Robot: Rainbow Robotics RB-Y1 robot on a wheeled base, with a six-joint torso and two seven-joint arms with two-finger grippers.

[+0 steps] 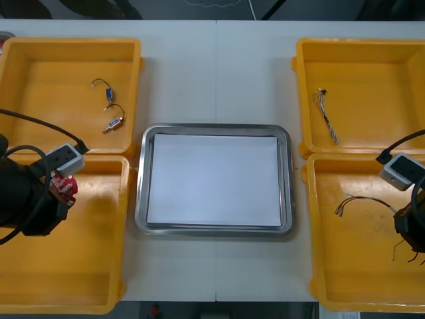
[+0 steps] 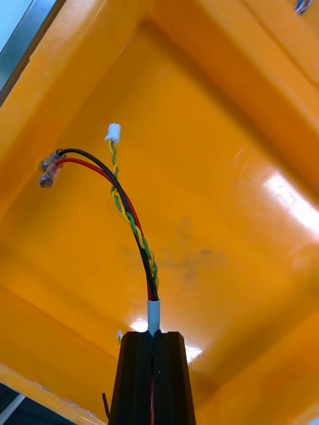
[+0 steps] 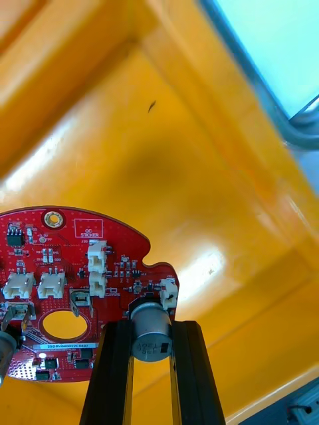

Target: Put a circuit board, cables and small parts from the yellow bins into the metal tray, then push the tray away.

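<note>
At the frame's left, over the lower-left yellow bin (image 1: 80, 266), the left gripper (image 3: 151, 325) clamps the round red circuit board (image 3: 66, 285) by a grey cylinder on it, face toward the wrist camera. At lower right, the right gripper (image 2: 153, 335) pinches a red, black and yellow cable (image 2: 129, 212), which runs lengthwise straight out from its fingertips. The metal tray (image 1: 214, 127) sits at centre.

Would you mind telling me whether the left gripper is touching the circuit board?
Touching. In the left wrist view the left gripper clamps a grey cylinder on the circuit board between its fingers.
</note>
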